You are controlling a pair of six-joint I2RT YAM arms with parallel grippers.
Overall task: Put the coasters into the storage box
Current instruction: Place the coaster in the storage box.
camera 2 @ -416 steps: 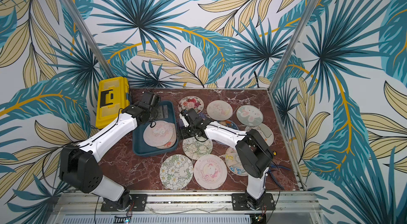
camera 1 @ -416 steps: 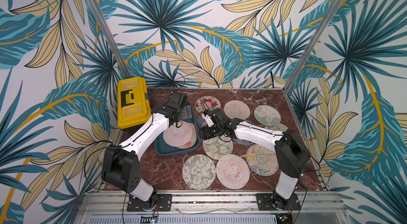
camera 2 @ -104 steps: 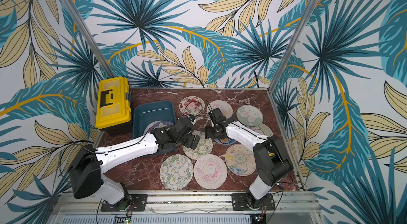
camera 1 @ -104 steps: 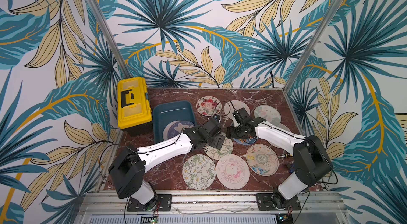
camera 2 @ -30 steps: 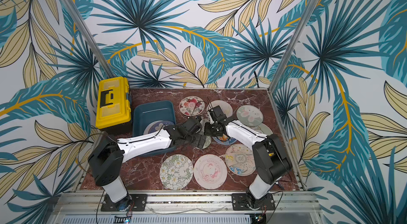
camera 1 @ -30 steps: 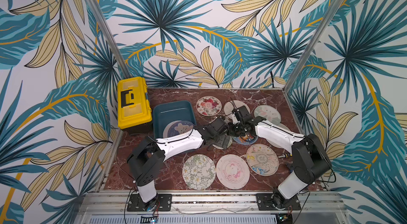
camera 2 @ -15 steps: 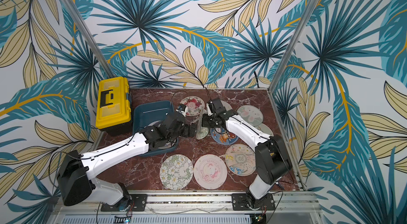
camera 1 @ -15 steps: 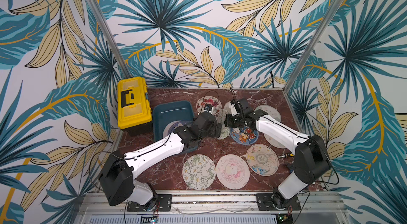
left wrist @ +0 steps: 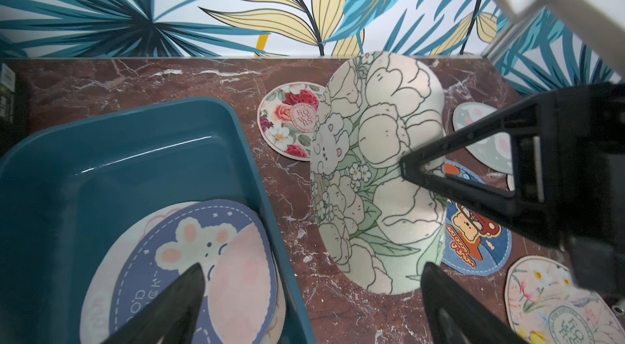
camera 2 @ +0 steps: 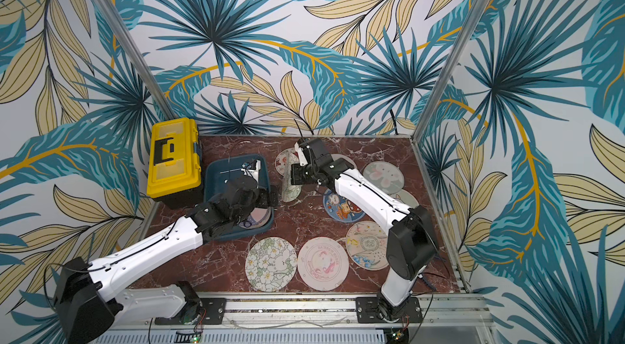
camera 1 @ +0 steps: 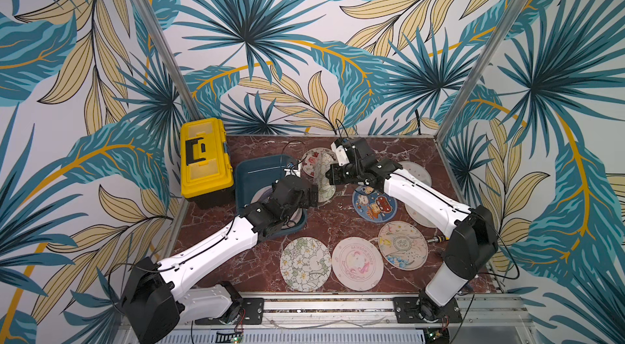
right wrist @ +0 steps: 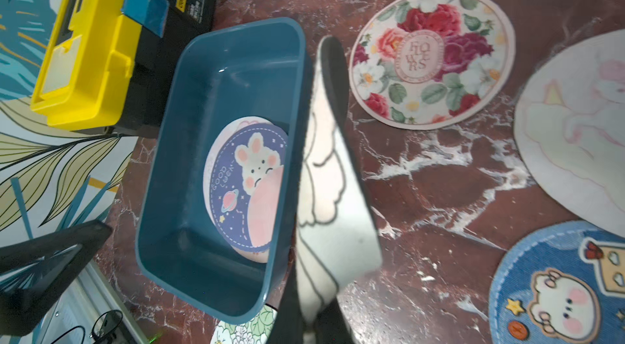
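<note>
One coaster (left wrist: 378, 173) pinched by right gripper (left wrist: 409, 168); left gripper (left wrist: 311, 269) wide open.

The storage box (left wrist: 142, 156) gleams: smooth, glossy teal plastic. The coasters (camera 1: 357, 264) look matt and soft, cloth-like; the bent coaster (left wrist: 378, 173) shows a dark backing. The table (right wrist: 422, 190) is polished red-brown marble, white-veined. Yellow toolbox (camera 1: 203, 156): hard, shiny plastic.

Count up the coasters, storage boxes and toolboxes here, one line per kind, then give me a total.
Coasters: 12 seen. That is 8 on the table, 1 in the right gripper and 3 showing in the storage box, with perhaps more beneath.
Storage box: 1
Toolbox: 1
Total: 14
</note>
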